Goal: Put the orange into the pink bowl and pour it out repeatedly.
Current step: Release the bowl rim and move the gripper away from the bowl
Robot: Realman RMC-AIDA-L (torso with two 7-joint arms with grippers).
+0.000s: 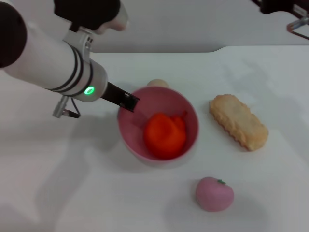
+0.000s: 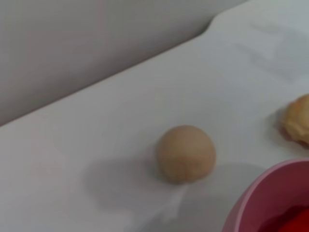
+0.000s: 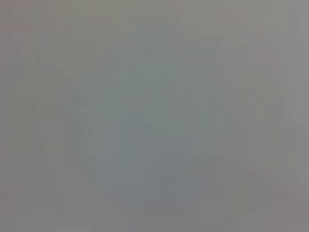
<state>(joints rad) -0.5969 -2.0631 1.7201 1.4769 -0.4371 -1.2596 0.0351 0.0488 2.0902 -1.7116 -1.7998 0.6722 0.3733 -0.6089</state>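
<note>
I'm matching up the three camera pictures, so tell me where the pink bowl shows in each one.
Head view: the pink bowl is in view, holding the orange, with the left gripper at its rim.
Left wrist view: only the bowl's rim shows, in the picture's lower right corner.
Right wrist view: not in it.
Shared landmark: the beige ball, just behind the bowl.

Beige ball (image 1: 157, 83) is showing only as a sliver behind the pink bowl's (image 1: 189, 145) far rim in the head view. Left gripper (image 1: 129, 102) is reaching to the bowl's rim; its fingertips are lying hidden against the wall, grip unreadable. Right gripper (image 1: 299, 24) is being cut off by the top corner. In the left wrist view, the bowl, the orange (image 2: 294, 223) and the biscuit-like toy (image 2: 298, 120) are being clipped by the edges. Right wrist view is giving only a grey blur.
</note>
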